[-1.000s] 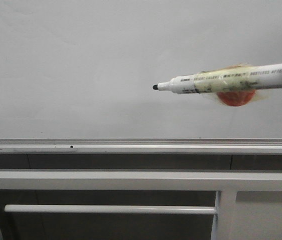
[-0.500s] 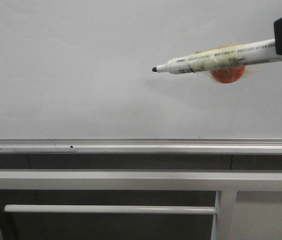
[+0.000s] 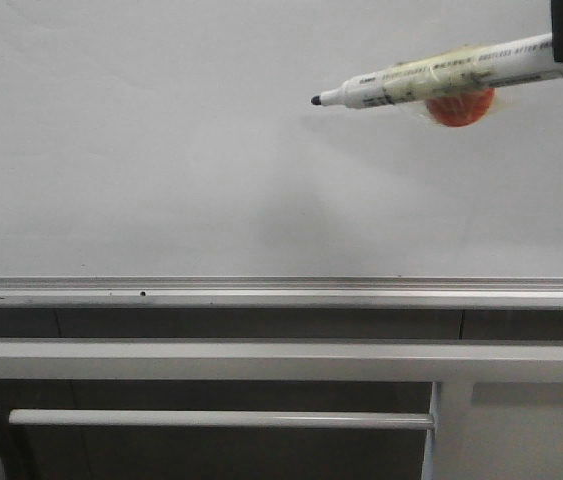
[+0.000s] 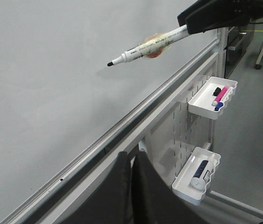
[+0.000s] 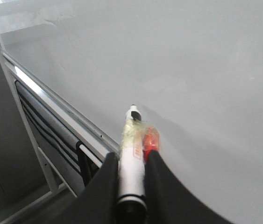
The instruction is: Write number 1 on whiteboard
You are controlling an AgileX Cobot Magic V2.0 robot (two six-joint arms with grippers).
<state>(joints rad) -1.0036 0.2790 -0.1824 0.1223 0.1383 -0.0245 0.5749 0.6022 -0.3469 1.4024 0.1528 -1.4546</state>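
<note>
Blank whiteboard [image 3: 161, 150], silver lower rail [image 3: 261, 290], white frame bars [image 3: 211, 360]

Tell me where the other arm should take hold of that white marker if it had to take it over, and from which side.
Probably the bare white barrel between the taped orange lump and the black tip. The marker lies nearly level, its rear end clamped in the right tool, its tip near the whiteboard. The left tool could come from below, jaws across the barrel, clear of the tape and the inked tip.
</note>
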